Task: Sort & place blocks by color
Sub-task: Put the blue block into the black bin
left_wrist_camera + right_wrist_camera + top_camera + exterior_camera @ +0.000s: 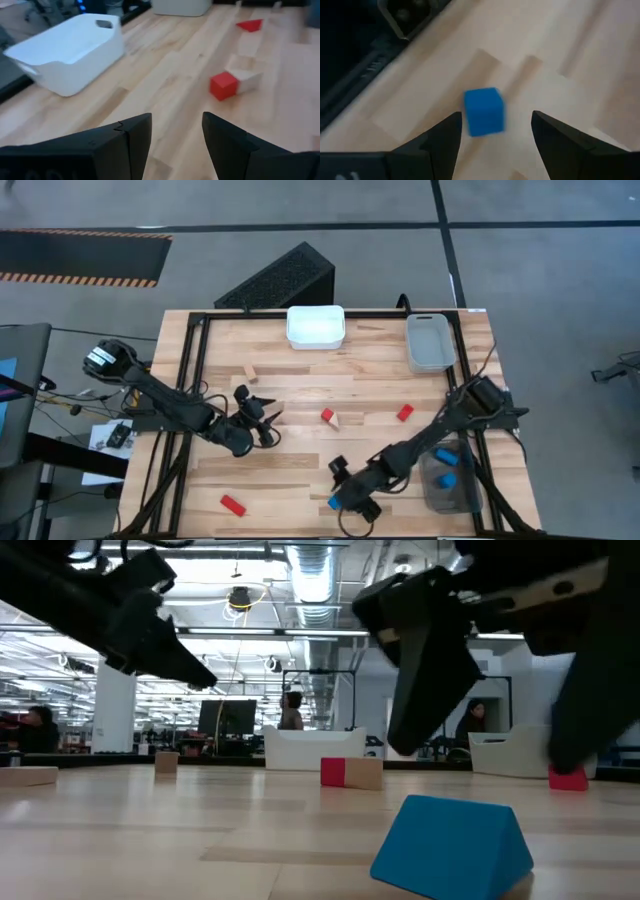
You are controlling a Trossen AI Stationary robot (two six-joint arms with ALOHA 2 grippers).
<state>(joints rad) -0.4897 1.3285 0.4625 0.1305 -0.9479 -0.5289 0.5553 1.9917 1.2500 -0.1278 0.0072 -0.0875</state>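
Note:
A blue block [484, 111] lies on the wooden table near its front edge; in the low view it is a blue wedge [452, 845]. My right gripper [495, 135] hovers open just above it [348, 492], touching nothing. My left gripper [176, 135] stands open over the table's left middle [262, 420], with nothing between its fingers. Ahead of it a red cube [223, 85] rests against a pale wood block [247, 80]. More red blocks lie at the right middle [405, 412] and the front left [232, 504]. Another wood block [249, 371] lies at the far left.
A white bin [316, 326] and a grey bin [430, 342] stand at the table's far edge. A clear bin [462, 498] with blue blocks stands at the front right, beside my right arm. A black frame [190, 380] runs along the table's edges.

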